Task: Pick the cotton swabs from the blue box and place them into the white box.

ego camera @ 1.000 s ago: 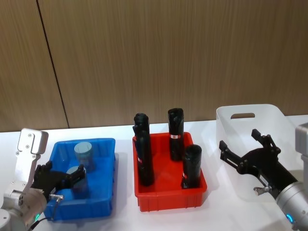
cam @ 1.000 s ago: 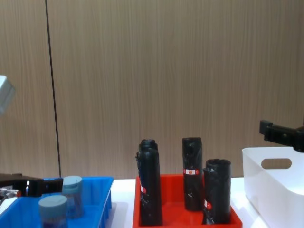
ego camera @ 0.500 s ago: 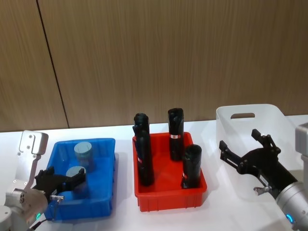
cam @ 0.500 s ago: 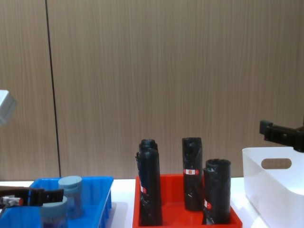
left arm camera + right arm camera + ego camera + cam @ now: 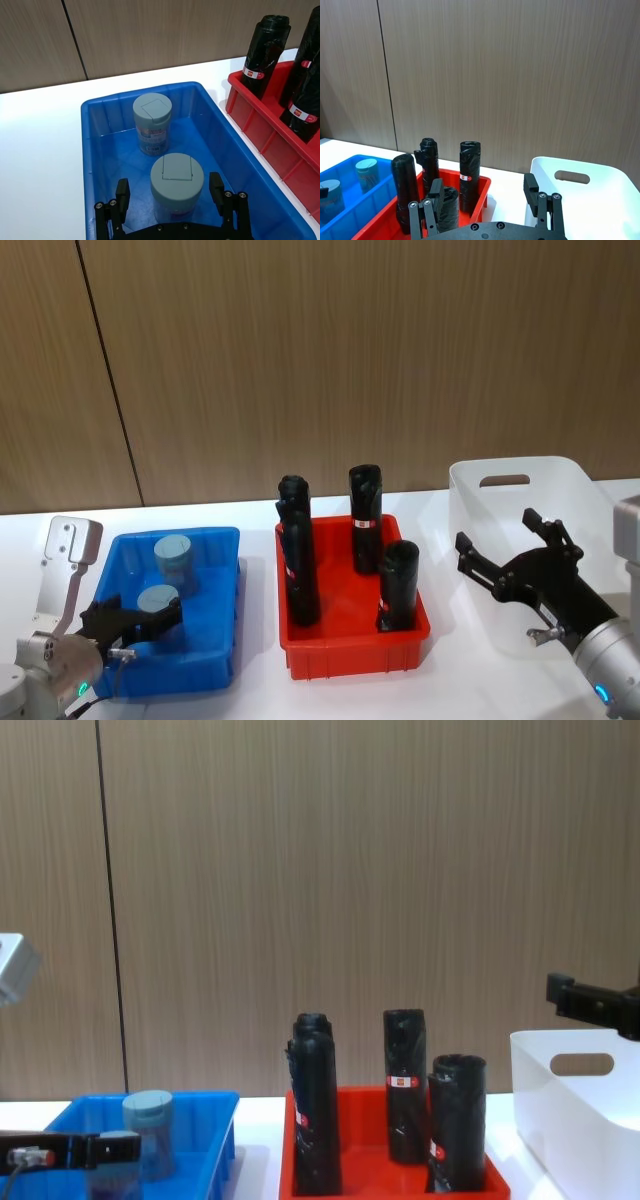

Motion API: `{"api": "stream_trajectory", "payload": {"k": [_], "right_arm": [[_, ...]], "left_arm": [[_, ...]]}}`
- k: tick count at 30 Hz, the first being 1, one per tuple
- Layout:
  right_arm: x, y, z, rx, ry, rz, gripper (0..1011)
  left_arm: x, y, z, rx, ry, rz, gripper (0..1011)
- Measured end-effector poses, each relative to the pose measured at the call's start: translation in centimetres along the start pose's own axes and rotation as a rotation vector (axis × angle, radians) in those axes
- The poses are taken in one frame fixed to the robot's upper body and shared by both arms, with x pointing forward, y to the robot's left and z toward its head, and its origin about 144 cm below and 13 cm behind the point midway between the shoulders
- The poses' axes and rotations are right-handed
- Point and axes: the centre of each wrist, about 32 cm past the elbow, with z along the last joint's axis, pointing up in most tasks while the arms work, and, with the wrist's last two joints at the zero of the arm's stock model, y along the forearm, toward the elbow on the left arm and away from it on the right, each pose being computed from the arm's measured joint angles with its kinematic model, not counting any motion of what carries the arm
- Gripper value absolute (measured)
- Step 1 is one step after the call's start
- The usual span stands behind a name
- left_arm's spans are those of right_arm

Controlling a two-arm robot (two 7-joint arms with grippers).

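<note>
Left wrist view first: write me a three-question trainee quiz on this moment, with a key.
1. How many cotton swab jars stand in the blue box?
2. True or false: the left gripper has its fingers shut on the near jar.
3. The right gripper hovers by which container? A the blue box; B the white box; C neither.

Key: 1. Two, both upright. 2. False: the fingers are open, one on each side of the near jar, with gaps showing. 3. B.
</note>
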Motion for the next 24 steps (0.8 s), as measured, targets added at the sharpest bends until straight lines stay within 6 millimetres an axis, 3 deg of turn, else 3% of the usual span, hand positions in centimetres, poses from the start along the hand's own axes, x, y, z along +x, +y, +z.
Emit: {"api": "stream_trajectory", "payload": {"k": [17, 24], "right_arm": [[0.0, 0.0, 0.0, 0.0, 0.0, 0.0, 1002], [0.0, 0.0, 0.0, 0.0, 0.0, 0.0, 1002]], "left_arm": [[0.8, -1.0, 0.0, 0.016, -0.001, -0.048, 1000], [0.9, -1.3, 0.1, 0.02, -0.012, -0.054, 869]]}}
